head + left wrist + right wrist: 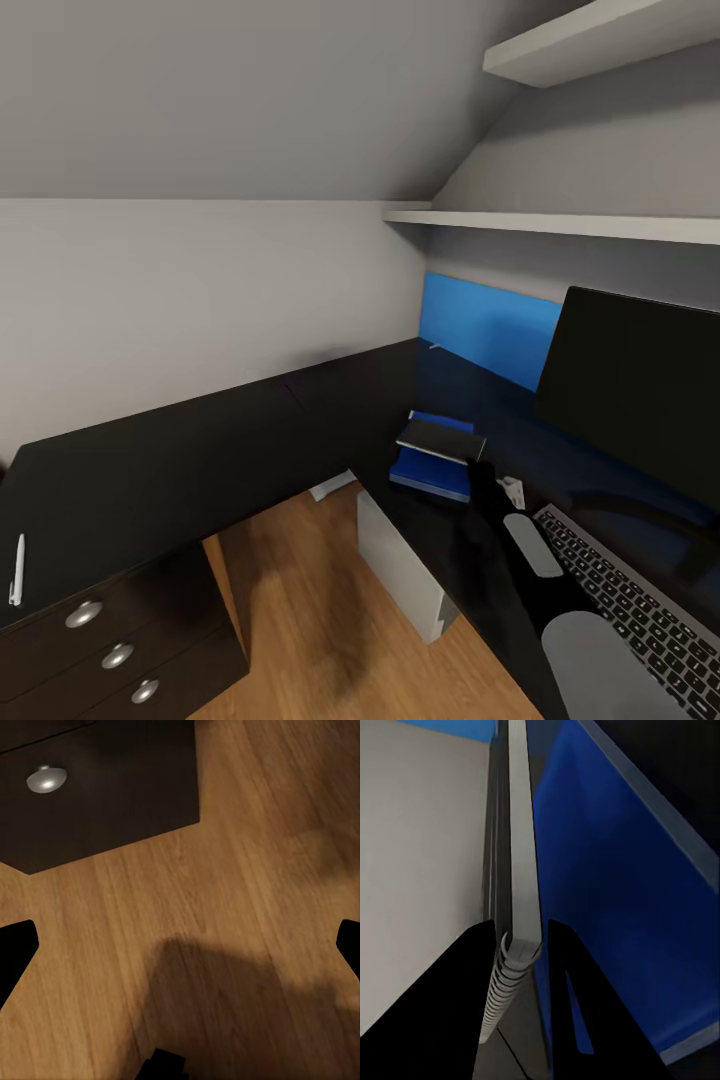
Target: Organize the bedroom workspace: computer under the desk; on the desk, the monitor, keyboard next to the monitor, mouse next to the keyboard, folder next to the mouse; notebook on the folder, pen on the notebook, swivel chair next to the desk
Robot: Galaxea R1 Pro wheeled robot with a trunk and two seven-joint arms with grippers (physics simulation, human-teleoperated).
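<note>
Two task items were at centre-right of the head view: the notebook was held up in the right gripper, above the blue folder on the black desk. The right gripper reached to the notebook's near edge, likely to seat it square on the folder. In the right wrist view the notebook ran edge-on between the two dark fingers, spiral binding nearest the camera; the fingers were closed around that edge, so the right gripper was gripping the notebook, with the folder blue beside it.

The monitor stood at right of frame, the keyboard below it at lower right. The mouse could not be made out; the arm covered that spot. The pale computer sat on the wood floor under the desk, lower centre.

The pen lay at the far lower left on the desk edge above the drawers, well apart from both. Judgement: it goes on last.

The left gripper hung over the floor beside a drawer front, its fingertips wide apart, nothing held, idle while the right arm worked.
</note>
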